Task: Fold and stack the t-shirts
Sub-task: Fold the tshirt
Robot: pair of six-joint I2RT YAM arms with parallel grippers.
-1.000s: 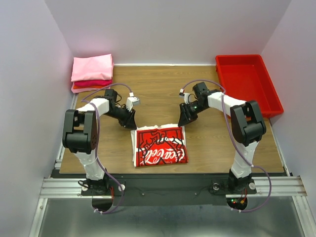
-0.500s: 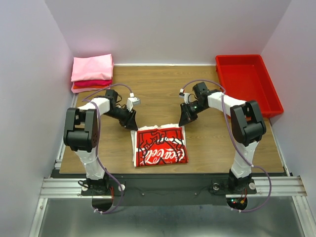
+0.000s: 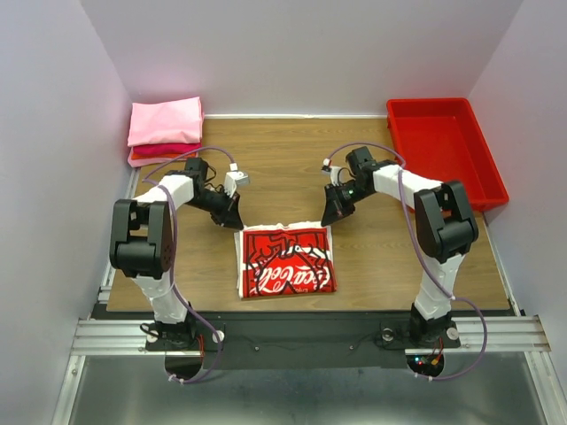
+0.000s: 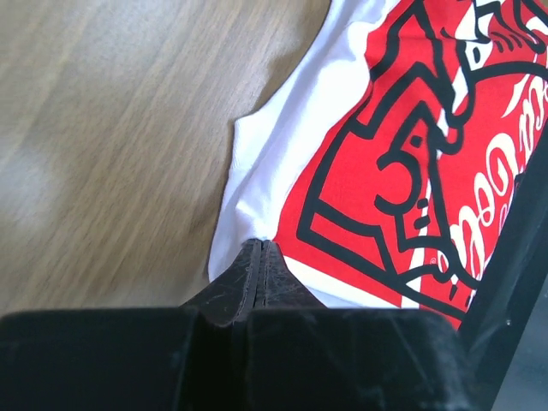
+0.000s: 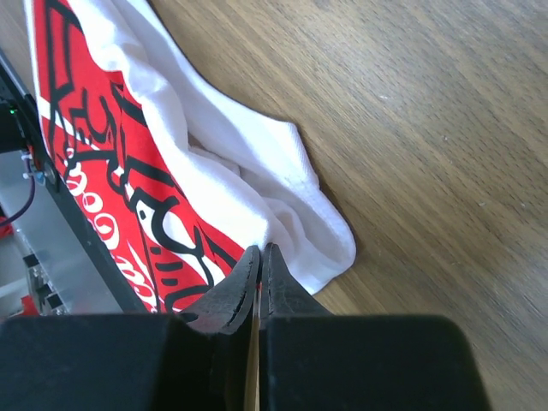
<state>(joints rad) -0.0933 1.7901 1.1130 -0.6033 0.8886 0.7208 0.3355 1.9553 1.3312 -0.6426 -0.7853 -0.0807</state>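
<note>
Wood-grain desk (image 3: 283, 168), brown, planks running left to right. Carries three items, well apart from one another.
- Near middle: white t-shirt (image 3: 286, 261), folded to a rough rectangle, red print facing up, far edge rumpled, flat on the wood.
- Far left corner: stack of tees (image 3: 165, 124), folded; pink on top, red below, a paler layer at the bottom.
- Far right: red tray (image 3: 440, 150), long side along the desk's right edge.

White t-shirt (image 4: 257, 163) partly out of frame in the wrist views
</note>
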